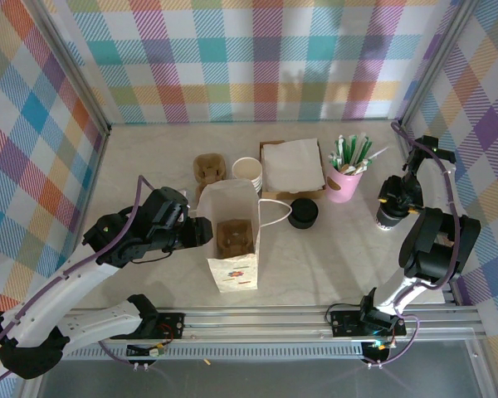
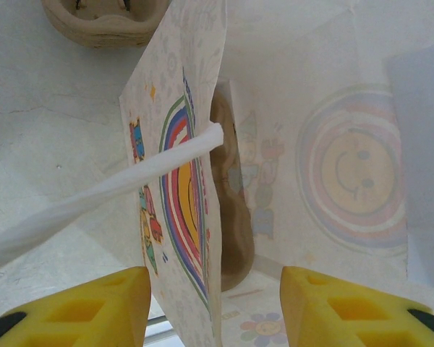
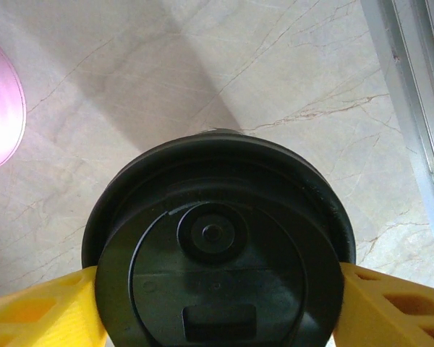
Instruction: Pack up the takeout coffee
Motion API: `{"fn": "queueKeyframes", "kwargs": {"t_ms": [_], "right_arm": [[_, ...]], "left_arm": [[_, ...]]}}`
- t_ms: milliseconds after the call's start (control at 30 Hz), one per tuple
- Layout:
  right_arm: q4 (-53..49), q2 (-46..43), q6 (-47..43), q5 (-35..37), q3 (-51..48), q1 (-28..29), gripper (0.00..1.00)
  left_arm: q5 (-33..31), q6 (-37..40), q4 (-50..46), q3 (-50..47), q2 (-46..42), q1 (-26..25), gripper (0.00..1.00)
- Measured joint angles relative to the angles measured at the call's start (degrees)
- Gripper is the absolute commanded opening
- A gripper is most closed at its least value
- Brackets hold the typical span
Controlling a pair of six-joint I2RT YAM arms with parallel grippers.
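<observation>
Round black lid (raised centre knob) capping the takeout coffee

Paper wall of takeout coffee unseen beneath lid

No word, number or brand can be read: the paper bag bears unclear colourful lettering and pictures, a rainbow at 9 o'clock, a smiley face at 3 o'clock and a flower at 6 o'clock, and the raised marks atop the takeout coffee are illegible.
</observation>
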Motion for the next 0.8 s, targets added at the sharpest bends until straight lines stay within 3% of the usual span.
{"fn": "queueKeyframes", "kwargs": {"t_ms": [433, 800], "right_arm": [[3.48, -6.62, 1.64, -1.03, -7.13, 0.61, 0.64], [2.12, -14.80, 6.32, -3.15, -14.27, 5.22, 0.61]], "left_arm": [[0.02, 2.71, -0.09, 0.00, 0.04, 0.00, 0.50], [1.07, 5.62, -0.09, 0.61, 1.64, 0.07, 0.49]]}}
